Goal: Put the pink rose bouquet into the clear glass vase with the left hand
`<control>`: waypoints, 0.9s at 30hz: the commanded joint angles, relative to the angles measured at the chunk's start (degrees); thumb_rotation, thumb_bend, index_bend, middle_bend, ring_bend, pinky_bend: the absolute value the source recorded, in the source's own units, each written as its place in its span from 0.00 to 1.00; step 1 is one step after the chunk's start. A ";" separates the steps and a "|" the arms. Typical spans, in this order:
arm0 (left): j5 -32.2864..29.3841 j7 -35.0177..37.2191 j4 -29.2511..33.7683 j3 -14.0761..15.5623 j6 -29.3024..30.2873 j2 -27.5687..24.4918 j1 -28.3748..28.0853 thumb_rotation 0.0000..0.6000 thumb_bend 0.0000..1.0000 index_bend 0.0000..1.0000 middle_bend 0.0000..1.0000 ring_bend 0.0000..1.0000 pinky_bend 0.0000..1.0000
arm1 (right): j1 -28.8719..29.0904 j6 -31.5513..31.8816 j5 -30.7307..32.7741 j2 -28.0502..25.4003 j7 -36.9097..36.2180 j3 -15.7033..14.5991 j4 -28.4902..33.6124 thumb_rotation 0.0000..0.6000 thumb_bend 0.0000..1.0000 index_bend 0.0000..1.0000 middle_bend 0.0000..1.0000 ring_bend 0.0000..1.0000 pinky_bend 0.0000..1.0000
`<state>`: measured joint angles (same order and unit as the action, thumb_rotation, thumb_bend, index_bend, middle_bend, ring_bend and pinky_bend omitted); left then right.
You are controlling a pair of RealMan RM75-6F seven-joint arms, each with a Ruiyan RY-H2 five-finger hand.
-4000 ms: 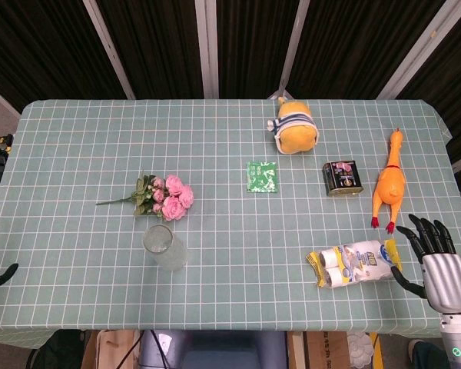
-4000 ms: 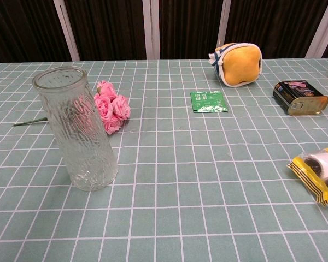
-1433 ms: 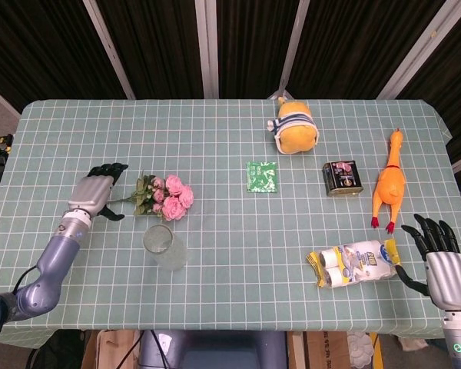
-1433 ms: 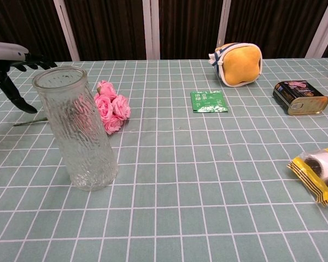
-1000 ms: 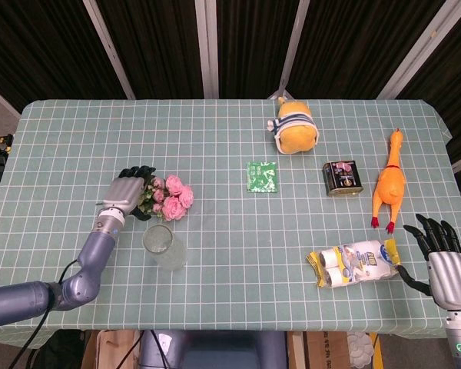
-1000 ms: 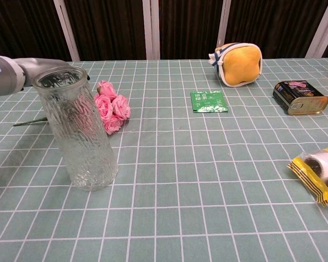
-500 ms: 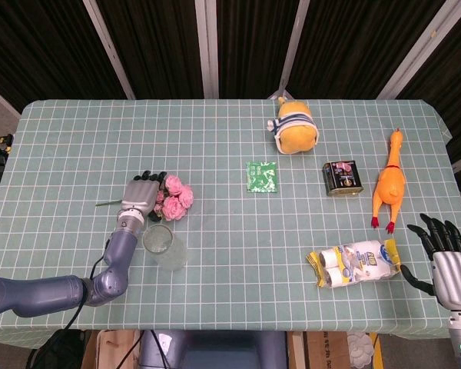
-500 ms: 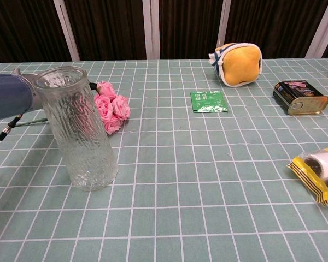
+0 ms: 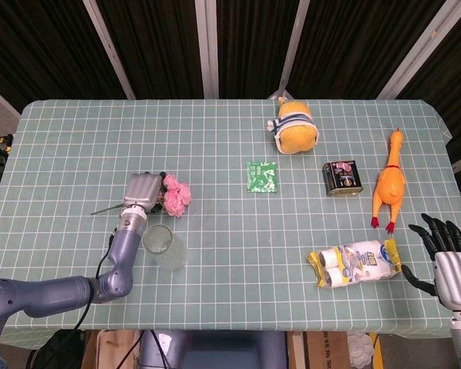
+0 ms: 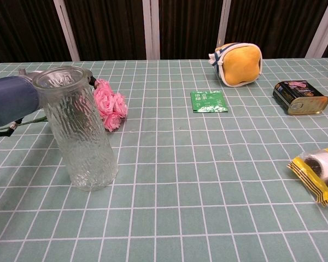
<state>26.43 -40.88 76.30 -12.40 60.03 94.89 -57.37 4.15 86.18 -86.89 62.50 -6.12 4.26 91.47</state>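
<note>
The pink rose bouquet (image 9: 176, 198) lies on the green checked table, left of centre, its stem (image 9: 101, 210) pointing left. My left hand (image 9: 141, 190) sits over the leafy part just behind the blooms, fingers curled down around it. The clear glass vase (image 9: 163, 246) stands upright just in front of the hand. In the chest view the vase (image 10: 78, 131) hides most of the hand, while the roses (image 10: 110, 103) and my left forearm (image 10: 11, 99) show beside it. My right hand (image 9: 446, 260) hangs open over the table's near right corner.
A yellow plush toy (image 9: 296, 131) lies at the back. A green packet (image 9: 262, 177), a dark tin (image 9: 342, 178) and an orange rubber chicken (image 9: 389, 184) spread rightwards. A yellow-ended pack of rolls (image 9: 353, 264) lies near the right front edge.
My left hand has come in from the left and closed its fingers over the bouquet's leaves. The blooms bunched and shifted slightly, and the stem tilted. My right hand barely moved.
</note>
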 commanded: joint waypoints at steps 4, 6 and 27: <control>5.59 4.58 3.82 -1.02 2.73 -4.80 2.95 1.00 0.45 0.32 0.46 0.34 0.46 | -0.07 0.07 0.06 -0.09 -0.31 0.02 -0.03 1.00 0.28 0.21 0.09 0.08 0.00; 8.60 8.14 6.50 -1.57 3.45 -7.77 4.71 1.00 0.45 0.32 0.46 0.34 0.45 | -0.09 0.07 0.01 -0.13 -0.44 -0.02 0.03 1.00 0.28 0.21 0.09 0.08 0.00; 42.57 65.54 37.64 -13.21 16.63 -40.67 27.17 1.00 0.45 0.31 0.42 0.32 0.44 | 0.10 0.13 -0.87 0.03 0.10 -0.23 1.11 1.00 0.28 0.21 0.09 0.08 0.00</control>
<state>61.70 12.87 105.33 -21.80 72.65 60.71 -35.62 4.24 86.29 -87.74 62.53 -6.00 4.03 92.57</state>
